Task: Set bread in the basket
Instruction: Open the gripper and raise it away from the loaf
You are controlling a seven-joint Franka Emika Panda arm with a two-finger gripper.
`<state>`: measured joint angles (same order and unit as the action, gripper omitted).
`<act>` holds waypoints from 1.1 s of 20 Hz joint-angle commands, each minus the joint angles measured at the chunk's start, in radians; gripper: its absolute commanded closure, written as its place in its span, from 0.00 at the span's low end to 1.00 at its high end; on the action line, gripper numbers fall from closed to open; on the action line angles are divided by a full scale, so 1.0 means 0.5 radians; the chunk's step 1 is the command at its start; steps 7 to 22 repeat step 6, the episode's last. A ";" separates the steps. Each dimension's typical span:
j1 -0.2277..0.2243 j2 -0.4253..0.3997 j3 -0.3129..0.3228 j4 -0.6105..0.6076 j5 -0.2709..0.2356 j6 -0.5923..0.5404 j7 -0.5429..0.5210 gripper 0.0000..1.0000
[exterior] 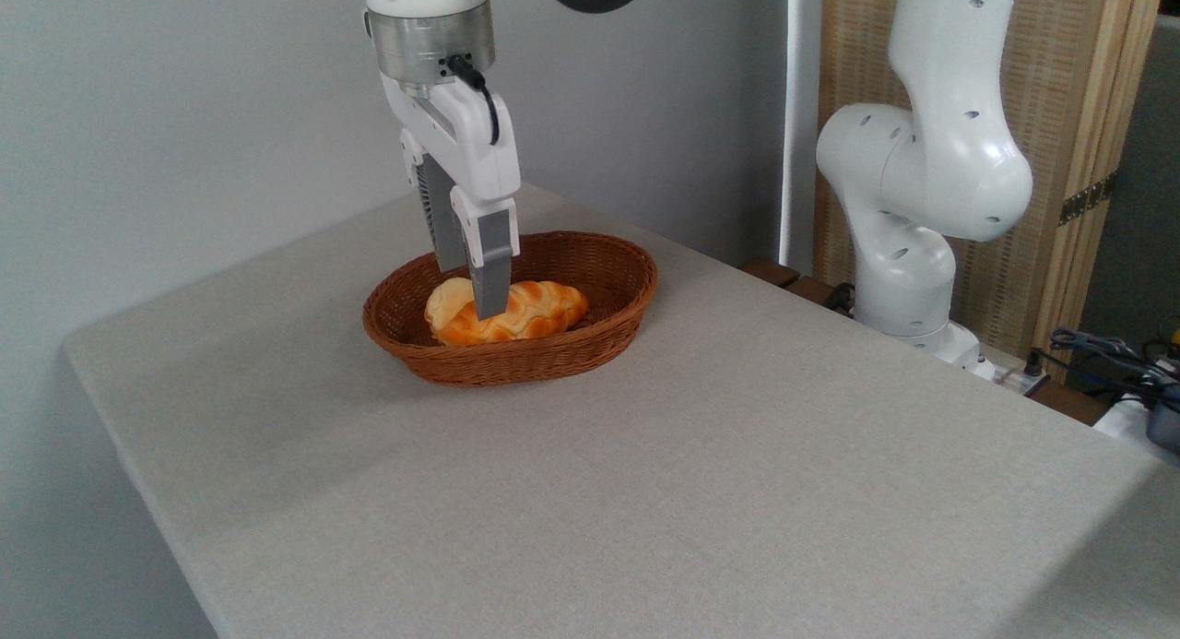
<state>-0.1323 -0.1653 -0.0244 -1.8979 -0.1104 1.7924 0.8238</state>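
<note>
A: Camera view, fixed. Gripper hangs over the basket, fingers pointing down, tips well above it.

B: Bread?

A: Loaf lies in the basket, long axis along the basket's length, toward the left half. Glossy orange, braided. Paler rounded part at its left end; whether that is a separate bun, cannot tell.

B: Holding it?

A: Near finger sits in front of the loaf, tip well above the loaf's top surface. Far finger shows just behind and left. The fingers are wide open; the tips overlap the loaf only in the view, so not gripping it.

B: Basket position?

A: On the table, back-left part, well clear of the edges. Arm base stands off the right side, beside a wicker screen.
</note>
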 commanded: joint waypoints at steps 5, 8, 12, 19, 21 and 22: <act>-0.015 0.015 0.116 0.071 0.166 -0.023 -0.150 0.00; -0.015 0.015 0.116 0.071 0.166 -0.023 -0.147 0.00; -0.015 0.015 0.116 0.071 0.166 -0.023 -0.147 0.00; -0.015 0.015 0.116 0.071 0.166 -0.023 -0.147 0.00; -0.015 0.015 0.116 0.071 0.166 -0.023 -0.147 0.00; -0.015 0.015 0.116 0.071 0.166 -0.023 -0.147 0.00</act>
